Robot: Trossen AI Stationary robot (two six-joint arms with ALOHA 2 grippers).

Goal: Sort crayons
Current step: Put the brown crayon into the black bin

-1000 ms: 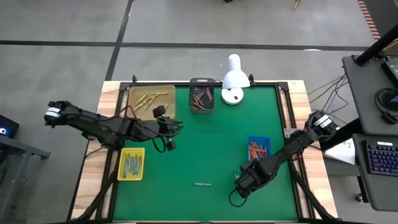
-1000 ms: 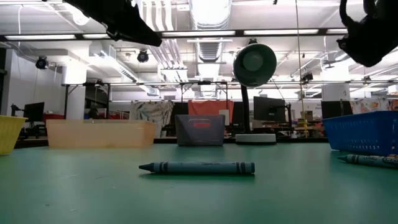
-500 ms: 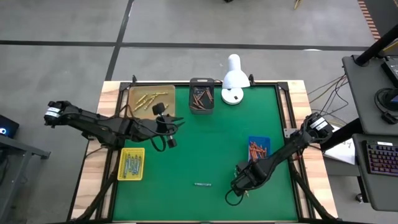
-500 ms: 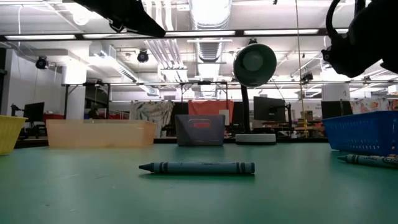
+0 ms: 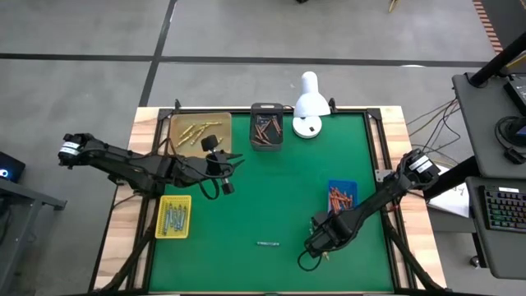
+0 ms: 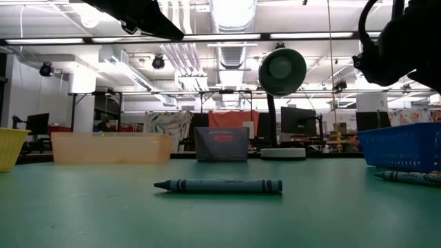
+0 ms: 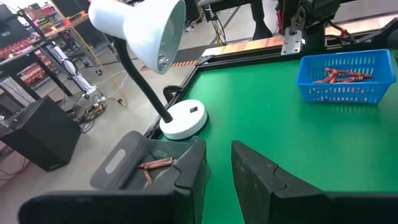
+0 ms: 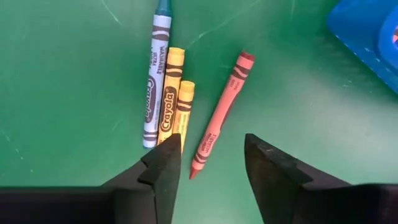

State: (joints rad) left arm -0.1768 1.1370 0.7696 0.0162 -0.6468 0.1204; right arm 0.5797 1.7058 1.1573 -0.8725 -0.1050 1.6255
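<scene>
The right gripper (image 8: 210, 163) is hovering with its fingers spread over four loose crayons on the green table (image 5: 271, 181): one blue-green crayon (image 8: 153, 81), two yellow crayons (image 8: 172, 93) and one red crayon (image 8: 219, 115). A fifth crayon (image 5: 268, 243) is lying alone at the table's six o'clock. The left gripper (image 7: 216, 177) is waiting near nine o'clock, fingers slightly parted, holding nothing.

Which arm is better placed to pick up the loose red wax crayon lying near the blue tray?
Right. Its end effector hangs open directly above the red wax crayon beside the blue plastic tray. The left end effector is far across the green table, near the tan tray.
</scene>
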